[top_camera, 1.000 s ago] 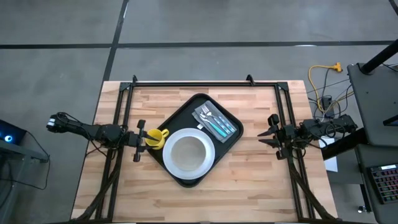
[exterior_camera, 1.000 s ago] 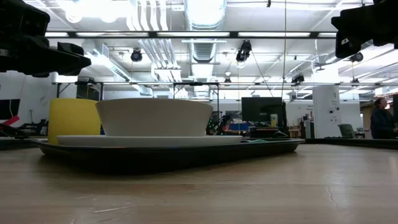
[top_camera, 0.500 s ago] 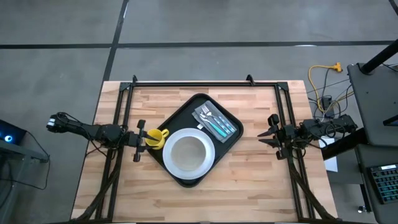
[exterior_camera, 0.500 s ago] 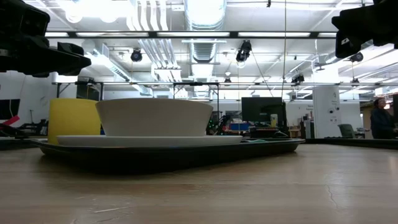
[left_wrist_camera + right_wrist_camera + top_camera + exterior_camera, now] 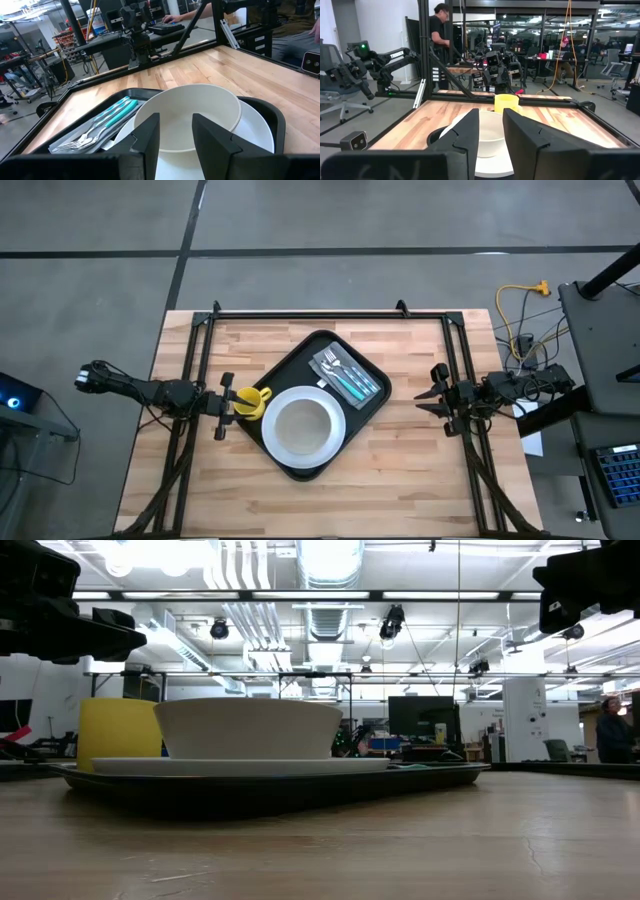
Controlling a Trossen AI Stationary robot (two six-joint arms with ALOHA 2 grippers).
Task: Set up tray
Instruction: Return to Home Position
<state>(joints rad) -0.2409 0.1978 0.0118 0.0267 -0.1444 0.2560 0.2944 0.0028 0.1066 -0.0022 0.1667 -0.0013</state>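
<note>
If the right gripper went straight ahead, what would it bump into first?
Probably the left arm across the table. The right gripper points straight at it, but height is unclear.

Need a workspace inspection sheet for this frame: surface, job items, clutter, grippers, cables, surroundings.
Surface: wood table, tray at its middle.
Job's things: black tray, set askew; it holds a plate with a bowl, cutlery, and a yellow cup at its left corner.
Clutter: nothing seen.
Grippers: left gripper open, empty, at the table's left edge near the cup; right gripper open, empty, at the right edge.
Cables: yellow cable on the floor right of the table.
Surroundings: person standing beyond the table.
</note>
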